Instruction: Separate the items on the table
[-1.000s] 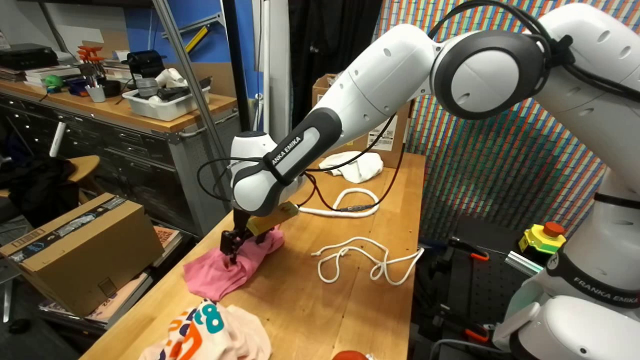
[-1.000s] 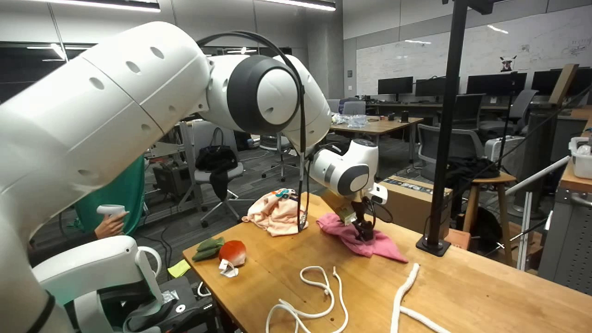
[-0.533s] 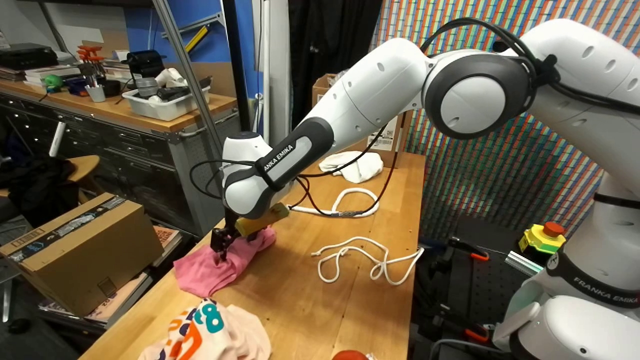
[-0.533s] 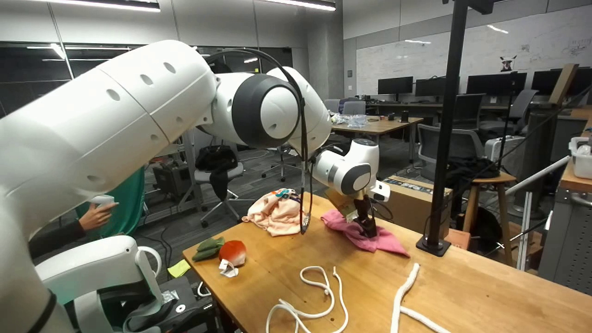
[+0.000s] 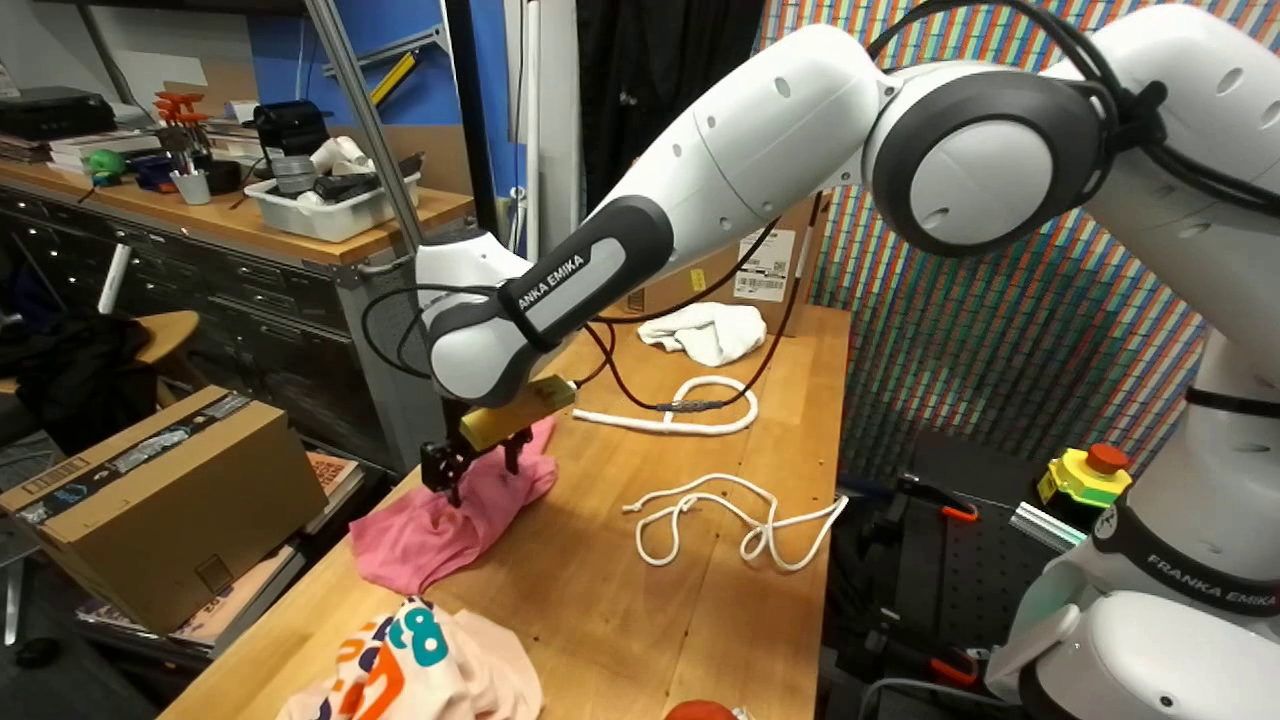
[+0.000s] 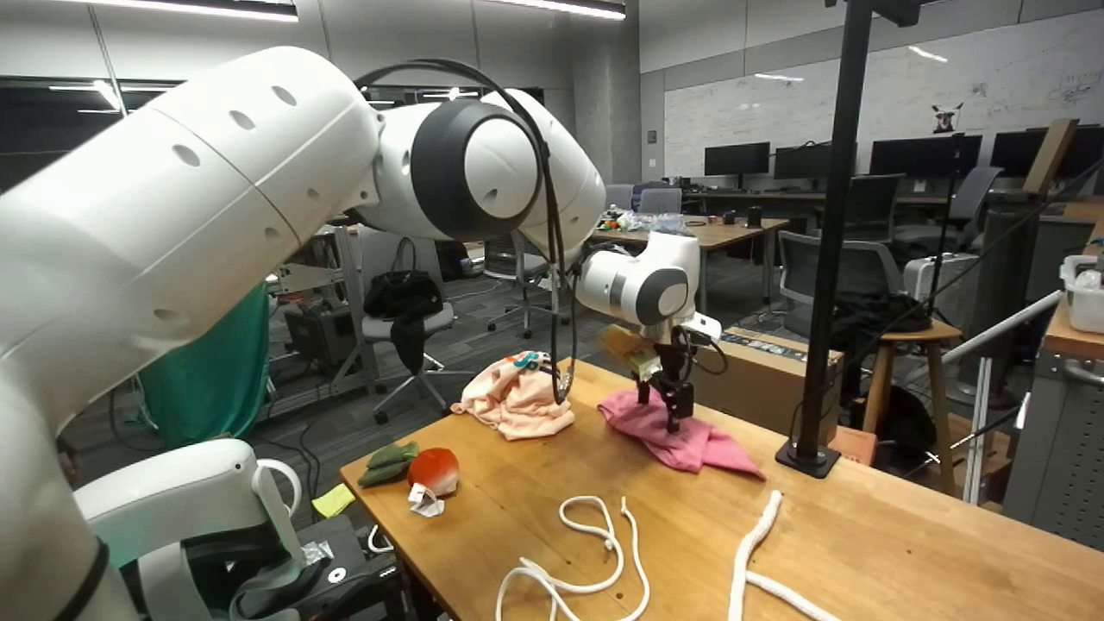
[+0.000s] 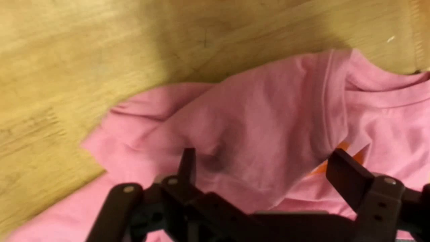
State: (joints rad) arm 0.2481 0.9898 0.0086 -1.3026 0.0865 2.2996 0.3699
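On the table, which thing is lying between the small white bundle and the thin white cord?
The thicker white cord, curled into a loop, lies between the small white bundle and the thin white cord, as seen in an exterior view.

My fingers (image 7: 349,178) are black; the shirt (image 7: 248,121) is pink with some orange, the cloth (image 5: 455,675) peach printed in teal and orange, the ropes (image 5: 700,429) plain white.

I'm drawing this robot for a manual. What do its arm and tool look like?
The arm is white with rounded links, dark joint rings and white "FRANKA EMIKA" lettering on a dark band. Black cables run along it, with black straps. The tool is black, with two fingers; a yellowish block is beside it.
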